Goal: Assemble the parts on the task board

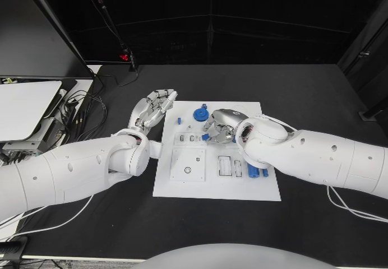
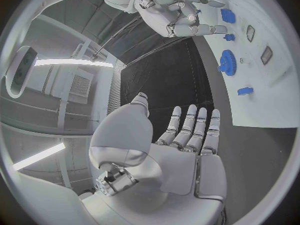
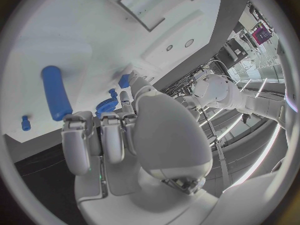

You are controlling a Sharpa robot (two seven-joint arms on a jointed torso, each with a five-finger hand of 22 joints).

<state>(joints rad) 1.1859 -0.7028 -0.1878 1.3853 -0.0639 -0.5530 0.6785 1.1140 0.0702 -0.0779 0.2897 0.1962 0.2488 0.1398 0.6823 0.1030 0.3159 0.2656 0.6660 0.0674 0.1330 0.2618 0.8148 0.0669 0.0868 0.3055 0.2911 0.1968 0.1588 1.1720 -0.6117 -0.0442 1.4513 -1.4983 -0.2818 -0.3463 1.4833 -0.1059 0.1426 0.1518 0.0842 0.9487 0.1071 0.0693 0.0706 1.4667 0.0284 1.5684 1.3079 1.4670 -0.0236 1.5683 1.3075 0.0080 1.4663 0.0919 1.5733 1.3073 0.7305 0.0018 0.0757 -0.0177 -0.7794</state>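
Here the right hand [image 1: 222, 126] hangs over the far half of the white board [image 1: 217, 190], its fingers curled down and inward toward a small blue piece [image 1: 206, 137] near the board's middle. I cannot tell whether the fingers actually pinch that piece or only hover at it; from behind the wrist they look bunched close together [image 3: 103, 135], with nothing clearly between them. My guess is that the hand is placed there to pick or seat a small part, since the recessed slots lie just on the near side of it.

The left hand [image 1: 153, 109] sits off the board's far-left corner, over the black table [image 1: 323, 101], palm open and fingers spread straight [image 2: 187, 130], holding nothing. It seems parked clear of the work, leaving the board free for the other arm.

Around the right hand, a blue gear [image 1: 201, 115] lies by the far edge of the board, and a small blue peg [image 1: 179, 120] lies near the far-left corner. A blue rod [image 1: 253, 171] lies at the right edge, partly under the right forearm. Rectangular recesses [image 1: 225, 165] and a square plate with a hole [image 1: 188, 169] occupy the board's middle.

The bulky right forearm covers the board's right side, so reaching the rod would probably mean pulling back first.
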